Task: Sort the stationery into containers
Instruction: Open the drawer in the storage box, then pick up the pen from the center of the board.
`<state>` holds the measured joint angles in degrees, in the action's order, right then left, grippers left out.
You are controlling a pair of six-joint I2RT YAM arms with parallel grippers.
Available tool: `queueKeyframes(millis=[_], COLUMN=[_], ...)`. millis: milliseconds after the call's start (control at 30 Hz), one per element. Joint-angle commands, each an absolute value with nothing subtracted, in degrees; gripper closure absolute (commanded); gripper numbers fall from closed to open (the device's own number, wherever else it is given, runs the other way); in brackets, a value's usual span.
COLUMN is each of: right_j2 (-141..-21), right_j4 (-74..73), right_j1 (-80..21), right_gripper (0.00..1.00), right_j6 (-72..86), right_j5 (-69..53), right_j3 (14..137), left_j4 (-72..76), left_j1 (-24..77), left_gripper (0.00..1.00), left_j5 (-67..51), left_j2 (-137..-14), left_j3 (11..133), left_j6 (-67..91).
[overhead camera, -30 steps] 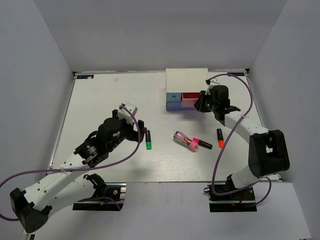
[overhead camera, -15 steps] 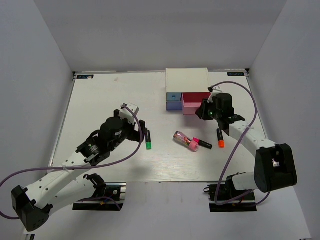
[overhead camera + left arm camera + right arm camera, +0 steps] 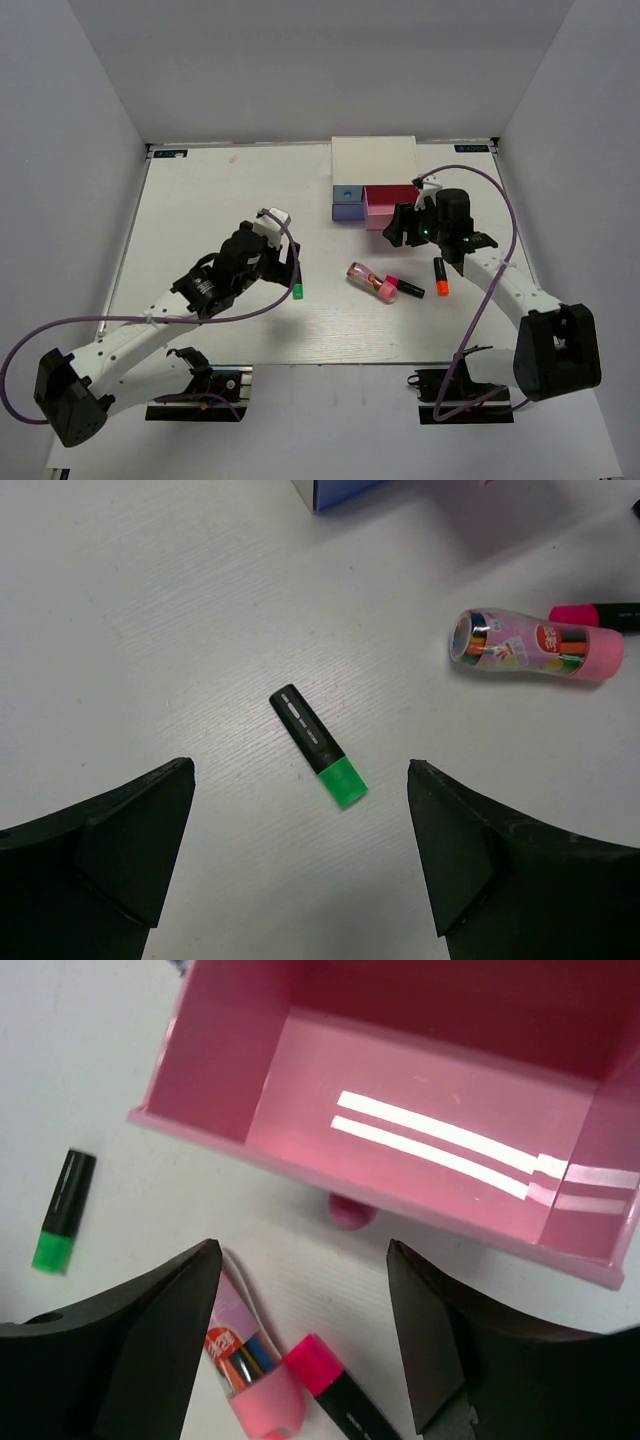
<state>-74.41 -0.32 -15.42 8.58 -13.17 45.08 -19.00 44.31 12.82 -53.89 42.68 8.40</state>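
Observation:
A green-capped black marker (image 3: 318,745) lies on the table just ahead of my open left gripper (image 3: 300,815), which hovers over it with nothing between the fingers; from above, the marker (image 3: 297,288) and the left gripper (image 3: 288,268). My right gripper (image 3: 303,1260) stands open and empty just in front of the round knob (image 3: 352,1210) of the pulled-out, empty pink drawer (image 3: 220,1070). Below it lie a pink-and-clear tube (image 3: 245,1355) and a pink-capped marker (image 3: 335,1385). An orange-capped marker (image 3: 440,277) lies right of them. From above, the right gripper (image 3: 408,228) is at the pink drawer (image 3: 388,207).
The white cabinet (image 3: 372,158) stands at the back of the table. A violet-blue drawer (image 3: 347,206) sits beside the pink one, left of it. Grey walls close in the table on three sides.
My right gripper pulled the pink drawer out, then opened and let go of its knob. My left gripper has moved a little right, nearer the green-capped marker.

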Motion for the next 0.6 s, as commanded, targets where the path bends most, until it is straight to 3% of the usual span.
queueKeyframes(millis=[0, 67, 167, 200, 267, 300, 367, 400, 533, 567], right_j2=[-70.6, -68.6, -65.8, -65.3, -64.4, -62.7, -60.9, -59.8, -56.3, -55.8], right_j4=[-7.2, -8.9, -12.7, -14.5, -15.3, -15.6, -15.6, -15.6, -13.7, -13.6], right_j1=[-15.3, -15.4, -15.2, -15.6, -15.4, -15.3, -15.4, -15.4, -15.4, -15.3], right_gripper=[0.29, 0.32, 0.46, 0.60, 0.72, 0.79, 0.81, 0.81, 0.52, 0.49], right_j6=[2.9, 0.3, -3.2, -4.6, -5.4, -6.1, -6.7, -7.0, -8.4, -8.6], right_j5=[-18.7, -21.9, -26.4, -27.8, -28.8, -29.3, -29.4, -29.3, -27.7, -27.3], right_j3=[45.3, 45.1, 44.5, 44.4, 44.5, 44.7, 44.6, 44.6, 44.3, 44.0], left_j4=[-18.2, -18.2, -17.6, -17.6, -18.2, -18.2, -18.2, -18.2, -18.9, -18.9], left_j1=[43.9, 43.9, 43.9, 43.9, 43.9, 43.9, 44.6, 44.6, 45.2, 45.2], left_gripper=[0.04, 0.08, 0.31, 0.45, 0.55, 0.55, 0.53, 0.41, 0.27, 0.25], left_j5=[12.6, 12.6, 13.2, 13.2, 14.7, 14.7, 15.9, 16.6, 18.0, 18.9], left_j2=[-56.5, -58.2, -61.4, -62.3, -65.4, -66.3, -68.2, -69.9, -73.7, -74.4], left_j3=[43.4, 44.1, 45.3, 46.0, 46.7, 47.4, 48.0, 48.0, 48.0, 48.5], left_j6=[9.8, 11.7, 14.7, 15.6, 18.6, 19.6, 23.0, 24.2, 29.3, 31.0])
